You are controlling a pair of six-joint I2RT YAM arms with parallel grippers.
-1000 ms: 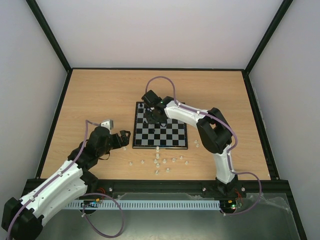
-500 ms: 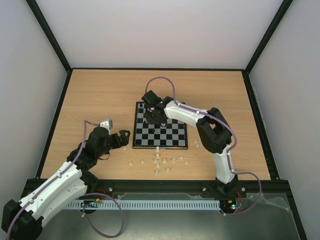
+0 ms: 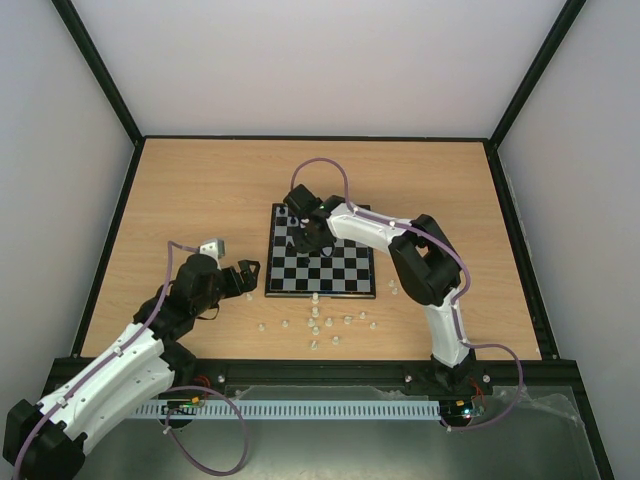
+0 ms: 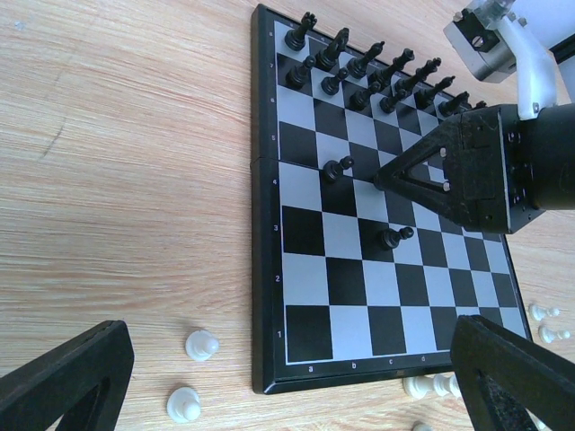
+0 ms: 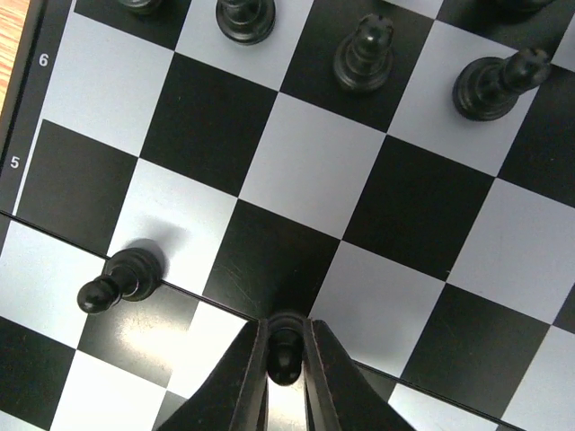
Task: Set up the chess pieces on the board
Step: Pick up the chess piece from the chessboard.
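Right wrist view: stray black pawn (image 5: 121,280) just beside right gripper (image 5: 286,334), fingers pinching held pawn (image 5: 285,352) over board (image 5: 296,162); left gripper (image 4: 287,377) splayed wide.

The table (image 3: 200,190) is light wood grain, showing beneath and to the left of the left fingers (image 4: 63,382). Its black rim (image 3: 315,137) runs well beyond the right fingers (image 5: 235,386), and pale walls (image 3: 320,60) rise behind it. Nearer than both pairs of fingers, a white slotted strip (image 3: 330,409) lines the front edge, with a clear plastic sheet (image 3: 555,400) at its right end.
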